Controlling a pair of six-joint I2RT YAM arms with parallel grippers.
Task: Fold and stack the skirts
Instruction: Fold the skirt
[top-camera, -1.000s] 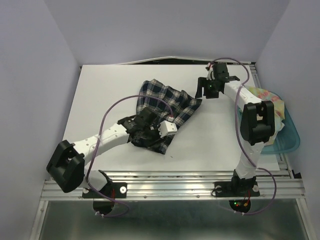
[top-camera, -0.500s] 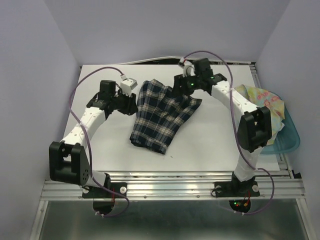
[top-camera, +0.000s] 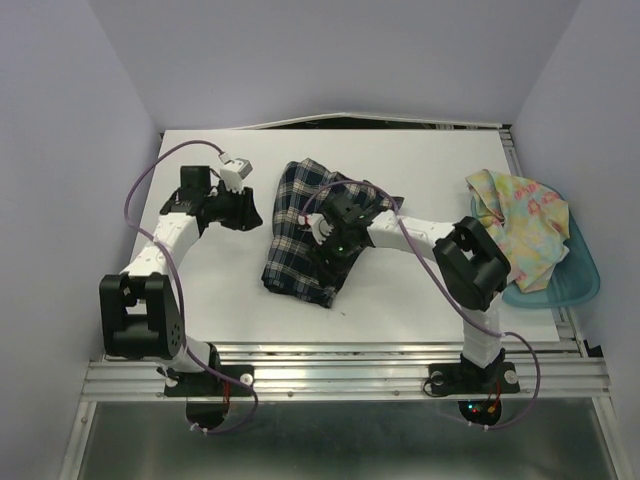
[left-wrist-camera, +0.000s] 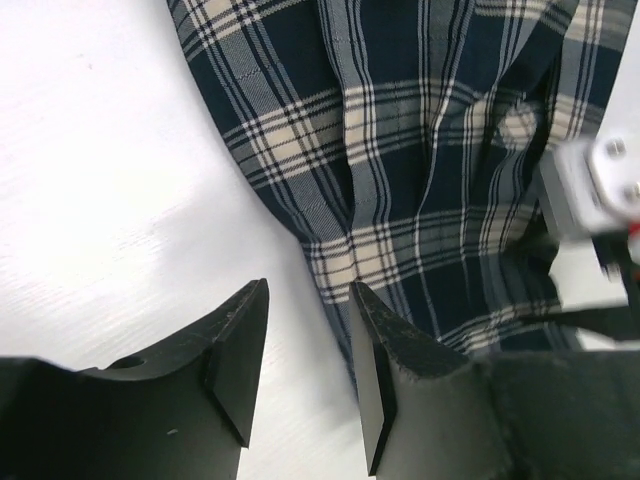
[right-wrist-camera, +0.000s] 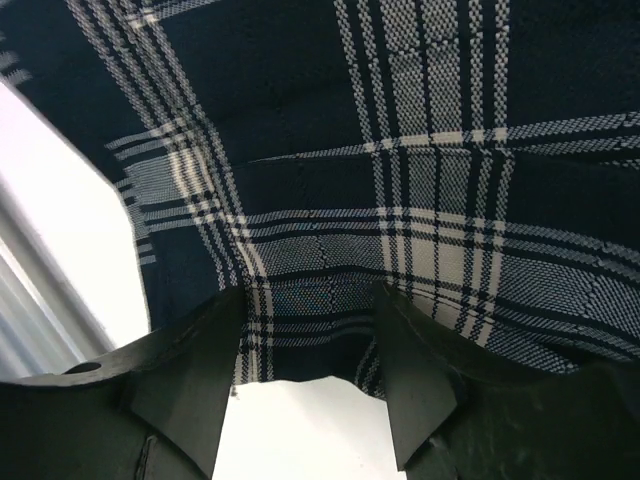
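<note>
The dark plaid skirt lies spread in the middle of the white table. My left gripper is open just left of the skirt. In the left wrist view its jaws straddle the skirt's left edge, raised above the table. My right gripper is open low over the skirt's near part. In the right wrist view a plaid edge lies between its jaws. The pastel flowered skirt is bunched in the bin at the right.
The translucent teal bin sits at the table's right edge, beside the right arm's elbow. Lilac walls close in the left, back and right sides. A metal rail runs along the near edge.
My left gripper swung from the skirt's near part out to the table left of it. My right gripper came from the far right corner down onto the skirt's near part.
</note>
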